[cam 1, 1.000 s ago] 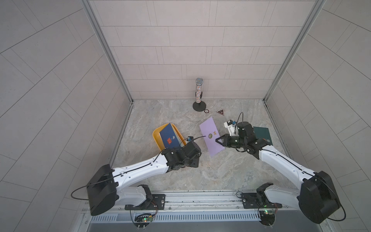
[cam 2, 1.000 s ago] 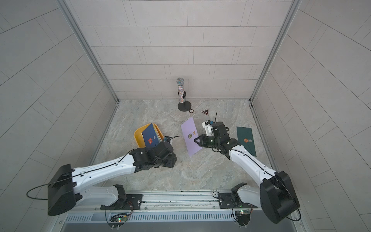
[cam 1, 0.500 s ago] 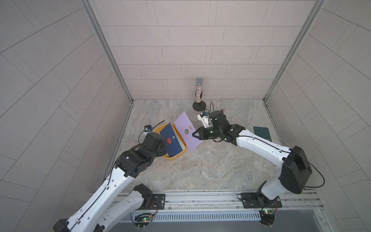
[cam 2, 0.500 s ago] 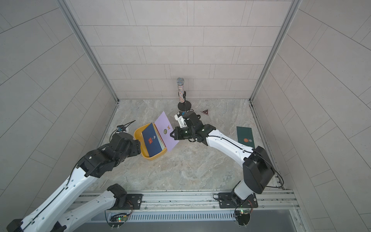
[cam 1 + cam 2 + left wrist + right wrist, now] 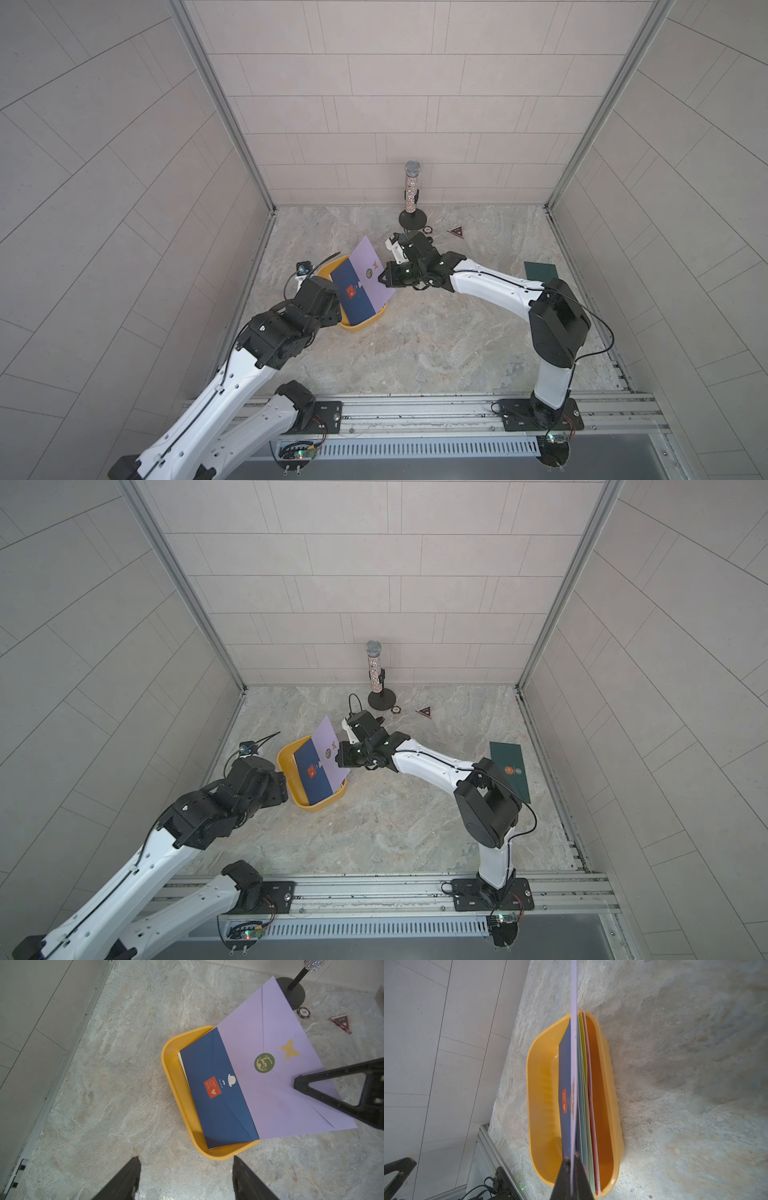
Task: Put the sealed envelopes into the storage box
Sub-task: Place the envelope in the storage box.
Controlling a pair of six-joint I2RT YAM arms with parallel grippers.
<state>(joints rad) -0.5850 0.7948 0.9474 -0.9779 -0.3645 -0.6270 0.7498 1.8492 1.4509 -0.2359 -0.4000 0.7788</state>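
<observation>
The yellow storage box (image 5: 360,326) (image 5: 316,806) (image 5: 176,1093) (image 5: 542,1088) holds several envelopes leaning together, with a dark blue envelope (image 5: 353,296) (image 5: 214,1105) on top. My right gripper (image 5: 384,278) (image 5: 340,756) (image 5: 573,1159) is shut on a lilac envelope (image 5: 370,268) (image 5: 328,746) (image 5: 270,1059) by its long edge. It holds the envelope tilted over the box, overlapping the blue one. My left gripper (image 5: 185,1159) is open and empty, just beside the box's near end. A dark green envelope (image 5: 539,271) (image 5: 511,771) lies flat at the far right.
A glittery microphone on a round black stand (image 5: 412,195) (image 5: 376,671) stands at the back wall. A poker chip (image 5: 427,229) (image 5: 303,1012) and a small dark triangular piece (image 5: 456,232) (image 5: 342,1024) lie beside it. The left wall runs close to the box.
My right arm has carried the lilac envelope leftwards from mid-table to over the box. My left arm has swung leftwards from the box's right to its left side, and its gripper has opened wider.
</observation>
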